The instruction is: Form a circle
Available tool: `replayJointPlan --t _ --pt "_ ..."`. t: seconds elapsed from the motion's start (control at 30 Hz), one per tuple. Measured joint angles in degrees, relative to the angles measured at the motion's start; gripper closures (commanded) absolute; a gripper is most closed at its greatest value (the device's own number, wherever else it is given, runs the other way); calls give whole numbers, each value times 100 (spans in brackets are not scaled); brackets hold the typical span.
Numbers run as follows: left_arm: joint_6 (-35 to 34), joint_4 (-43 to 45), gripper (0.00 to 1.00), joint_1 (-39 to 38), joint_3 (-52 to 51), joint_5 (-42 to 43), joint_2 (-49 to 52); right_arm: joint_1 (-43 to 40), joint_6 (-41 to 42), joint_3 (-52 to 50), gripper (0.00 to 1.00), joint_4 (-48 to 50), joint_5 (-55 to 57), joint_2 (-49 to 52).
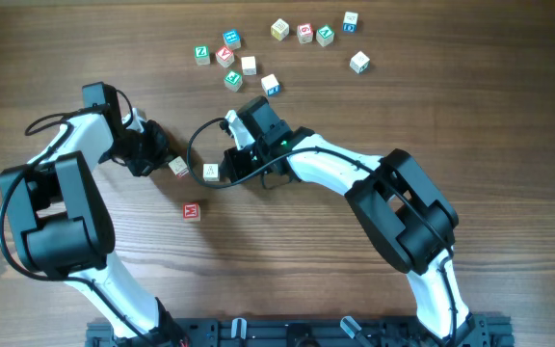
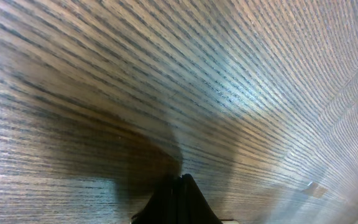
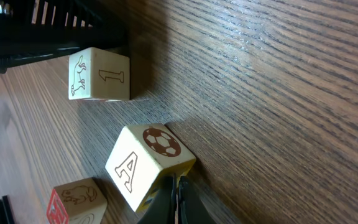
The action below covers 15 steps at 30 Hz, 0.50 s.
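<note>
You will find the three task cubes at mid-surface between the two arms, near one another but none touching. The pale wooden cube with an outlined A and a brown football (image 3: 148, 165) sits square to the grain. The right jaws are clenched, grasping nothing, their tips against that cube's near edge. The pale wooden cube with a 1 and an animal outline (image 3: 99, 75) stands just beyond it, a gap between them. The left jaws lie just beside this cube, clenched and empty; you cannot tell from these views whether they touch it. The wooden cube with red faces (image 1: 192, 210) lies apart, toward the robot's base. The dark wood-grain surface (image 2: 241, 74) also carries scattered coloured alphabet cubes (image 1: 249, 65) along its far edge, well apart from the three.
</note>
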Motion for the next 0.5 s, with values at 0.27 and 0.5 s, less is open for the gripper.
replayJointPlan --t 0.27,0.5 --pt "0 0 96 0 0 -2 0 0 -136 0 95 149 2 0" --pt "0 2 96 0 0 -2 0 0 -254 0 95 195 -105 0"
